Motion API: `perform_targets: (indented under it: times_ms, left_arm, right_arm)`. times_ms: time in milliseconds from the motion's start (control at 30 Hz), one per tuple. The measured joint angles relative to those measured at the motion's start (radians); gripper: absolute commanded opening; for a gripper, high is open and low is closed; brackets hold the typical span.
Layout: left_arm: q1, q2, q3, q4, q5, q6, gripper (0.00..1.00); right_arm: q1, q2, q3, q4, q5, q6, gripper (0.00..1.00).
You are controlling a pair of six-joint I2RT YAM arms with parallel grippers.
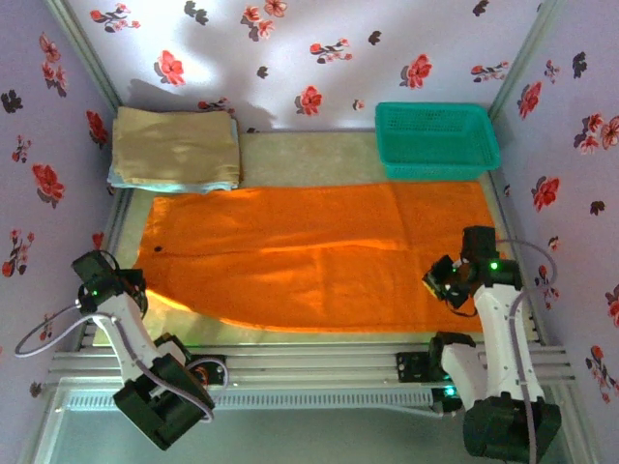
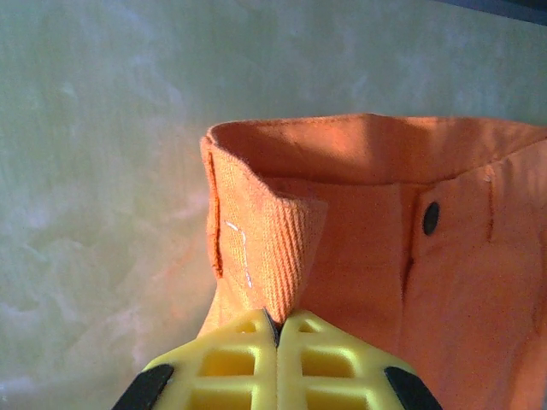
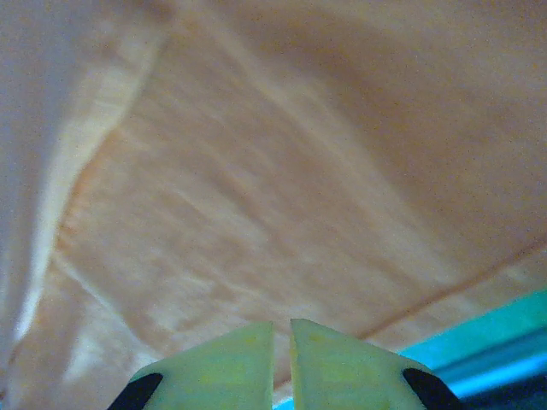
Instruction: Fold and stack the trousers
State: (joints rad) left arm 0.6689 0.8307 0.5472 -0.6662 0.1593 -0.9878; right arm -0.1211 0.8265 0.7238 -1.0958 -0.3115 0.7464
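Left wrist view gave the closest look. The left gripper had its yellow fingers pressed tight on a raised fold of the trousers, pinched at the waistband corner. A dark button sat just beyond the tips and to their right.

Right wrist view was blurred. The right gripper had its fingers nearly together with a thin slit between them, and orange cloth spread close beyond. Whether any cloth sat in that slit could not be told. A strip of the table and its edge rail showed past the cloth, right of the fingers.

Top external view supplied the layout. The trousers lay flat across a pale table, reaching from the left gripper at the waist end to the right gripper at the other, both at the cloth's near edge. Beyond the right gripper, across the trousers, stood the basket, just at their far edge. Beyond the left gripper lay a folded tan cloth on a pale blue one. Walls printed with red flowers closed in three sides.
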Motion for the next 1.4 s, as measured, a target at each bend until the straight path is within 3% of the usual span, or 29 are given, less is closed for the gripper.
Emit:
perform_targets:
  times_ms: [233, 433, 633, 1000, 1400]
  left_arm:
    - [0.0, -0.013, 0.008, 0.0, 0.043, 0.0, 0.0]
    - [0.0, -0.013, 0.025, 0.002, 0.072, 0.0, 0.0]
    - [0.0, -0.025, 0.026, 0.015, 0.092, -0.001, 0.0]
    - [0.0, -0.024, 0.029, 0.024, 0.111, -0.001, 0.0]
    - [0.0, -0.024, 0.034, 0.024, 0.126, -0.001, 0.0]
  right_arm:
    - [0.016, -0.004, -0.155, -0.014, -0.002, 0.093, 0.29]
    - [0.109, -0.033, -0.192, 0.005, 0.008, 0.183, 0.39]
    - [0.233, -0.141, -0.257, 0.1, 0.029, 0.353, 0.39]
    - [0.487, -0.029, -0.31, 0.154, 0.074, 0.567, 0.42]
    - [0.605, 0.003, -0.31, 0.142, 0.084, 0.66, 0.44]
